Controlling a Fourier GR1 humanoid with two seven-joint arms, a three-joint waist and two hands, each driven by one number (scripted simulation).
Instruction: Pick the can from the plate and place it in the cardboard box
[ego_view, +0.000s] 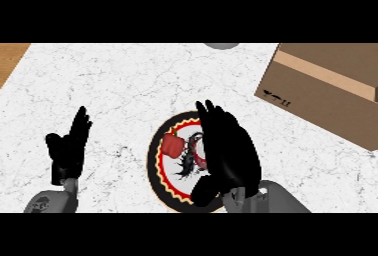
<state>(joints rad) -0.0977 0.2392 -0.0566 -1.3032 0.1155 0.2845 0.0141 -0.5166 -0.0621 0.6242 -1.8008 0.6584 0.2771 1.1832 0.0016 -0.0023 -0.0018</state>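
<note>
A round plate (159, 165) with a red and yellow rim and a black figure painted on it lies on the white marble counter, low in the middle. A red can (173, 145) lies on its left part. My right hand (230, 155) hovers over the plate's right half with straight fingers pointing away, just right of the can and hiding part of the plate. The brown cardboard box (332, 85) stands at the upper right. My left hand (70, 147) rests open at the lower left, fingers up.
A grey round object (221, 45) peeks in at the counter's far edge. A strip of brown wood (11, 60) shows at the upper left beyond the counter's edge.
</note>
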